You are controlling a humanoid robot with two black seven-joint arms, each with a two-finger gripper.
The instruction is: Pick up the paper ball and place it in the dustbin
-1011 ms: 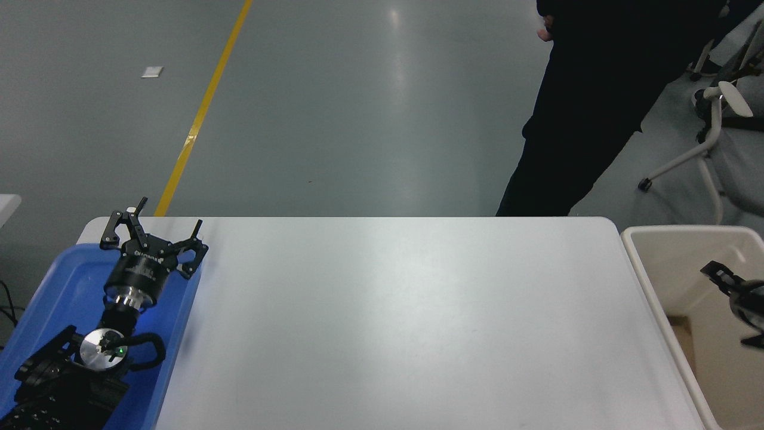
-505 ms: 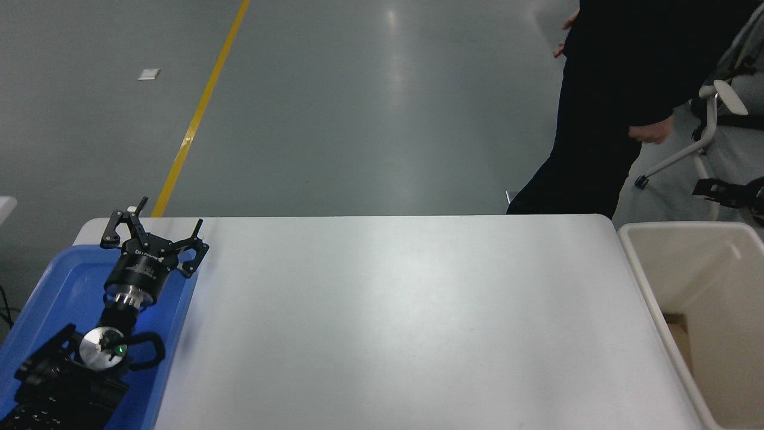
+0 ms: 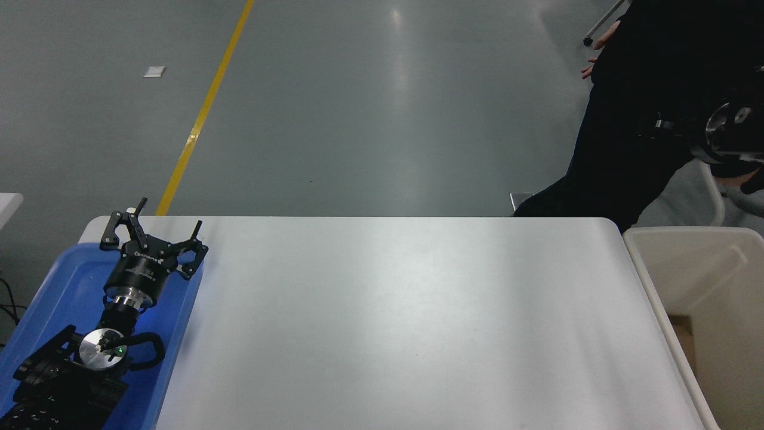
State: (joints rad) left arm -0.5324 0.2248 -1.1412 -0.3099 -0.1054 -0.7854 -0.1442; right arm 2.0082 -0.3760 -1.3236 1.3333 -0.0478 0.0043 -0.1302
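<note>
The cream-white dustbin point(image 3: 641, 272) stands at the table's right end, partly cut off by the picture's edge. A small tan-brown patch point(image 3: 680, 327) shows low inside it; I cannot tell whether it is the paper ball. No paper ball shows on the table. My right gripper point(image 3: 655, 126) is raised high above the bin's far side. It is seen against a person's dark clothes, and its state does not show. My left gripper point(image 3: 156, 230) is parked open and empty over the blue tray point(image 3: 65, 280) at the lower left.
A person in dark clothes point(image 3: 621, 173) stands at the table's far right corner, close behind my raised right arm, one hand point(image 3: 597, 60) out to the side. The white table point(image 3: 406, 322) spans the middle. A chair leg point(image 3: 716, 197) shows behind the bin.
My right arm has risen from inside the dustbin to well above its far side. The person has shifted to the right. The left arm has not moved.
</note>
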